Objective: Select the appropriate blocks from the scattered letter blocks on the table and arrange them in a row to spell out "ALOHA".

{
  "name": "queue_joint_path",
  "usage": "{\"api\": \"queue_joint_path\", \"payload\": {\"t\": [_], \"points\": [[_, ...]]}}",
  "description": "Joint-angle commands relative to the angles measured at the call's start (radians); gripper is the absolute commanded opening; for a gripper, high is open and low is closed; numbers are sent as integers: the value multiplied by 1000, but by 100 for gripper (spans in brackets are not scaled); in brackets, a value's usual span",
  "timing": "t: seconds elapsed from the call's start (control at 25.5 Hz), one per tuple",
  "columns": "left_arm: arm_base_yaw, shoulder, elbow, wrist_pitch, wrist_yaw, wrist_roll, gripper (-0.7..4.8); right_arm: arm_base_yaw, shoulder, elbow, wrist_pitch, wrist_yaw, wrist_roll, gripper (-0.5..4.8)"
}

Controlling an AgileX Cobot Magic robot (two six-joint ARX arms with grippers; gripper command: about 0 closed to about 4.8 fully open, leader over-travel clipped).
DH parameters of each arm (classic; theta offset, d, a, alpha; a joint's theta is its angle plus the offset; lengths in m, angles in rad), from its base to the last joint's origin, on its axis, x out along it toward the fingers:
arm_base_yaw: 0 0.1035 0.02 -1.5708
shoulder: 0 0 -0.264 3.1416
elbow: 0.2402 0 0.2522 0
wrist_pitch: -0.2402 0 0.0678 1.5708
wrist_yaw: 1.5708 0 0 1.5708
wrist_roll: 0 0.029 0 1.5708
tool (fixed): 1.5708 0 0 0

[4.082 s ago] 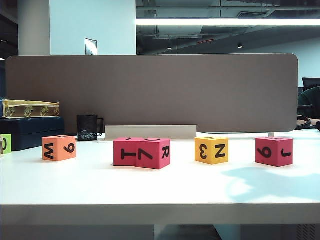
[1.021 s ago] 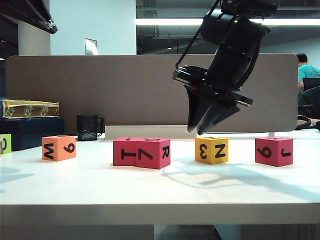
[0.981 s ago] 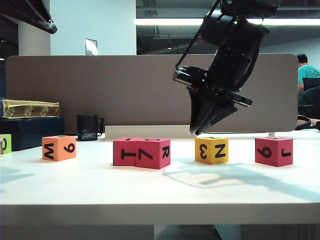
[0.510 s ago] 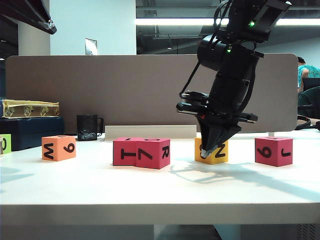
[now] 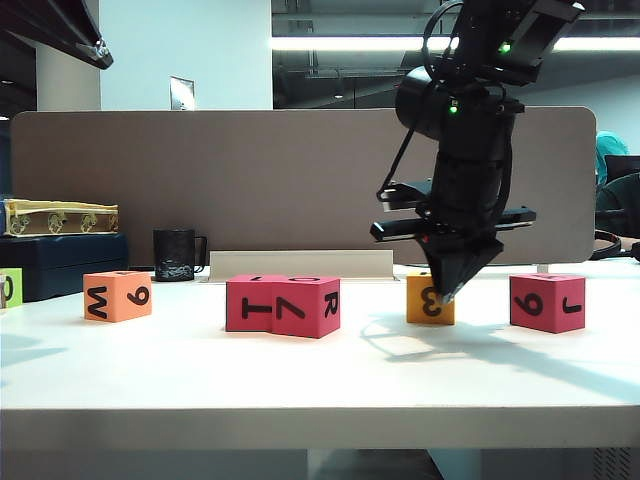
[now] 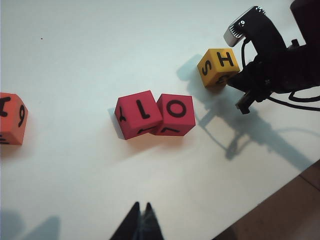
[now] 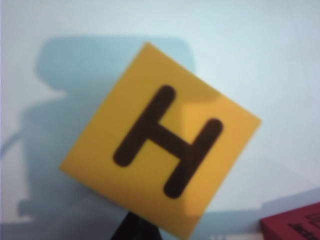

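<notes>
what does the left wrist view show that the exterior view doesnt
Only the left wrist view shows the blocks' top faces: H on the yellow block, O and 1 on the two touching crimson blocks.

Only the exterior view shows the far-right crimson block, black mug, divider panel and the blocks' front faces.

Both show the orange block and the shut right gripper low at the yellow block.
</notes>
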Motion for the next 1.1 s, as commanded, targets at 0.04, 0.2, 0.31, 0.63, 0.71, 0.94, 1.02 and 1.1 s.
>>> {"api": "queue_joint_path", "payload": {"t": [0.04,0.2,0.31,0.63,0.71,0.94,1.02,1.1], "points": [[0,-3,5,2,1,8,-6,-13,-9,5,0,62,1,-8],[0,-2,5,2,1,8,-6,-26,-28,11,-47,30,1,-6],[0,-2,5,3,2,8,-6,-24,-87,55,-149,-63,1,37],[0,-3,5,-1,33,3,-6,-31,-125,86,-141,-70,1,303],[0,-3,5,-4,47,3,-6,-31,-110,86,-135,-70,1,377],[0,-3,6,-8,46,3,-6,-35,-55,86,-79,-70,-3,434],[0,-3,6,-17,46,3,-6,-35,-32,86,-51,-70,-3,434],[0,-3,6,-26,46,3,-6,-35,-10,86,-14,-69,-6,434]]}}
